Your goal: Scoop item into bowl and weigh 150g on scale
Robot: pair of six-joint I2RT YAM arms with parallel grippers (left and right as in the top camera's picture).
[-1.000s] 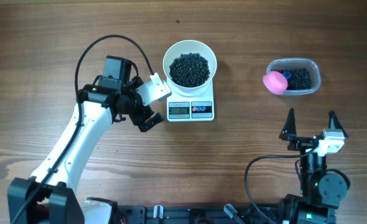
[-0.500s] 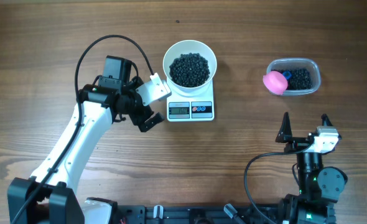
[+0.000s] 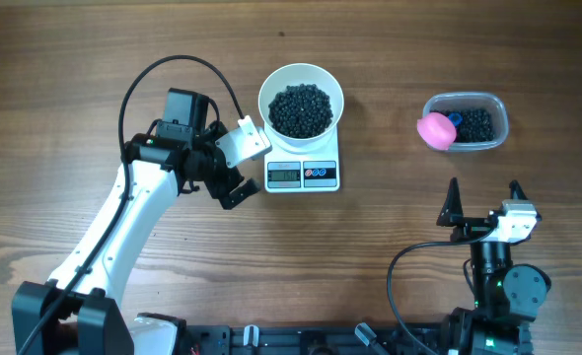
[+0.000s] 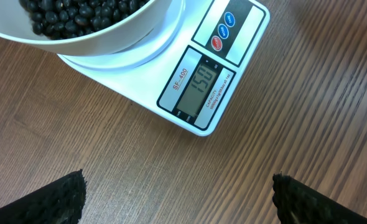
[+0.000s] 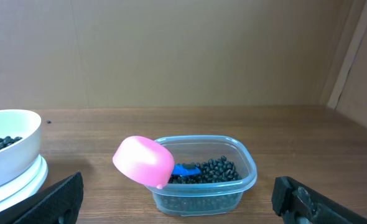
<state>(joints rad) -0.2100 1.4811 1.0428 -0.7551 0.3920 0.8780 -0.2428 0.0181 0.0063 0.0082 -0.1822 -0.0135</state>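
Left pincer (image 3: 239, 166) and right pincer (image 3: 484, 192) are seen spread — empty. The bowl (image 3: 301, 106) is seated on the scale (image 3: 302, 174), just beside the left one.

Lab: robot arms (image 3: 123, 212) on wooden table (image 3: 64, 59)

On the bench (image 3: 74, 59), the scale (image 3: 302, 174) sits centre-far, carrying the bowl (image 3: 264, 99) on its far part, with the beans (image 3: 301, 109) in the bowl. The left claw (image 3: 240, 166) lies just left of the scale. At far right a tub (image 3: 503, 123) holds more beans, with a scoop (image 3: 434, 129) at its left end. The right claw (image 3: 484, 187) is nearer, well apart from the tub.
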